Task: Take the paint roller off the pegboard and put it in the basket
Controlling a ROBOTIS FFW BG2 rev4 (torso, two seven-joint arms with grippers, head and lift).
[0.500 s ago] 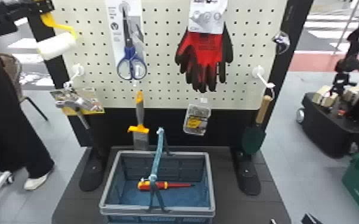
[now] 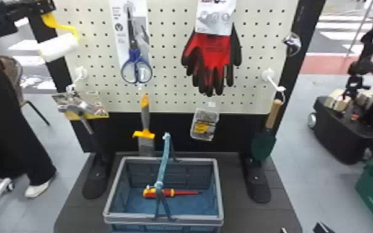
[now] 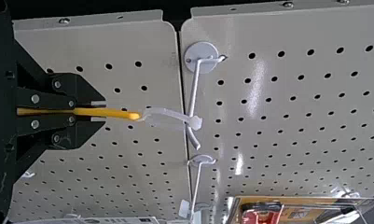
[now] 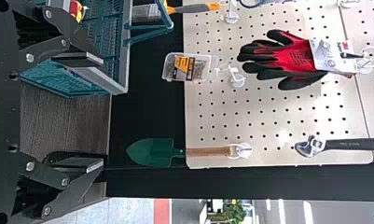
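We had our left pincer (image 2: 44,7) clamped on the paint roller with a yellow frame and white cylindrical sleeve (image 2: 59,47), which hung just below the pincer. Beyond its tips, a translucent plastic loop (image 3: 163,113) reached the white metal hook (image 3: 194,88) on the cream perforated pegboard (image 3: 268,140). Well below that pincer, our blue plastic basket (image 2: 164,221) held a red-and-yellow screwdriver (image 2: 164,193). Our right pincer (image 2: 302,230) stood with its fingers apart, near the basket.
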